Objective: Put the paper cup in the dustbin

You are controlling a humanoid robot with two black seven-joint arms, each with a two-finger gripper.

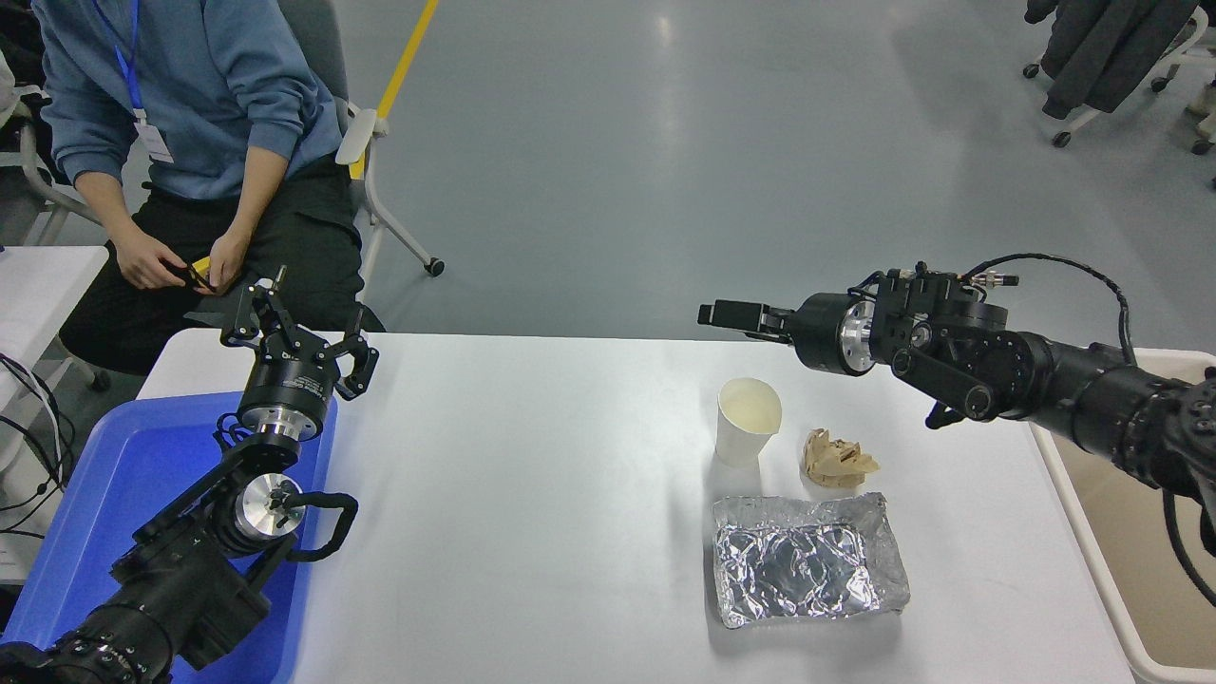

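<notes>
- One paper cup stands upright on the white table, just beside a crumpled brown paper wad and a foil tray; dustbin at right edge.
- Risk: light cup may tip or crush under a sideways approach.
- Right gripper horizontal above the far edge, empty; finger spread unreadable.
- Left gripper parked, splayed apart.

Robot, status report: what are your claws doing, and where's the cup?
Left claw parked, open. Right claw empty, beyond paper cup. Cup upright, untouched. Dustbin right.
</notes>
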